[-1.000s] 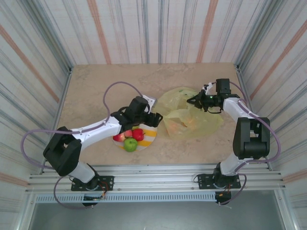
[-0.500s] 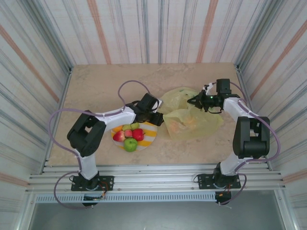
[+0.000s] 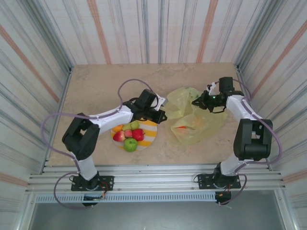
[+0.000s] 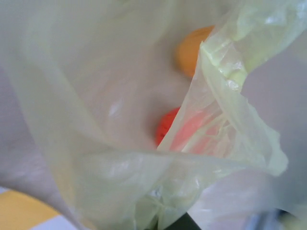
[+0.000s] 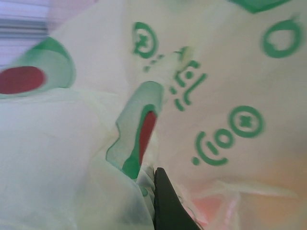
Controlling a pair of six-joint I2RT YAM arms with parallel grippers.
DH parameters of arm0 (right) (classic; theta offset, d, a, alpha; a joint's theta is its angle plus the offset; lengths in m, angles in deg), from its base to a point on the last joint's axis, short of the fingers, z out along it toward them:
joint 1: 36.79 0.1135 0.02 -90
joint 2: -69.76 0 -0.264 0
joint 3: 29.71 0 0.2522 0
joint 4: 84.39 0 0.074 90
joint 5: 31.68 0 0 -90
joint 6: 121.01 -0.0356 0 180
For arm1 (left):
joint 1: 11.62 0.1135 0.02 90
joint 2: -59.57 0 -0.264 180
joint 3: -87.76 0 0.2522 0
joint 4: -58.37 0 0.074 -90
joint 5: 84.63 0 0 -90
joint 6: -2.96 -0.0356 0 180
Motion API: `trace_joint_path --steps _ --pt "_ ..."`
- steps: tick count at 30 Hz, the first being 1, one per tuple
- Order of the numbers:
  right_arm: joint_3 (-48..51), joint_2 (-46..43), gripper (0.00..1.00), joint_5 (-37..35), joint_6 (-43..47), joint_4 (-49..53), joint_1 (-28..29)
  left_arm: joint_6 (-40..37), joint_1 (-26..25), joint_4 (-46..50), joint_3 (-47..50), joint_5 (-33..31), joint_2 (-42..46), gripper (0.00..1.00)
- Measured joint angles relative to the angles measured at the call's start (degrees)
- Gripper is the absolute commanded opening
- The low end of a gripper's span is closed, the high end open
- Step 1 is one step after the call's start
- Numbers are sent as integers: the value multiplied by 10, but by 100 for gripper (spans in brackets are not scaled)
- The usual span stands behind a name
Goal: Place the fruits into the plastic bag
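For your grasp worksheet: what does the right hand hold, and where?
The plastic bag, pinched at its far top edge by the right hand.

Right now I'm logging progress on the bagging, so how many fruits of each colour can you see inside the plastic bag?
Orange fruit: 1
Red fruit: 1
Total: 2 fruits visible inside the plastic bag, seen in the left wrist view. The film may hide more.
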Motion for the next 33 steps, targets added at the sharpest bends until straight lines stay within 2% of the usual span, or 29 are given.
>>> trace_joint_path --steps 5,11,16,22,26,28,33 --pt "-41 -63 0 -115 58 102 9 65 0 -28 0 117 77 0" --pt "-72 -96 0 -195 92 171 32 143 3 -51 -15 182 96 0" --pt "-73 -78 0 -224 103 198 36 175 21 -49 -15 179 96 0" --pt "-72 -59 0 -209 104 192 36 161 44 -14 -6 106 92 3" --pt "-66 -51 0 -160 102 167 32 145 65 0 20 61 80 14" --pt "-64 -47 0 -130 98 153 28 131 76 8 34 44 75 28" --pt "-63 -40 0 -65 82 119 19 92 83 34 44 11 74 49"
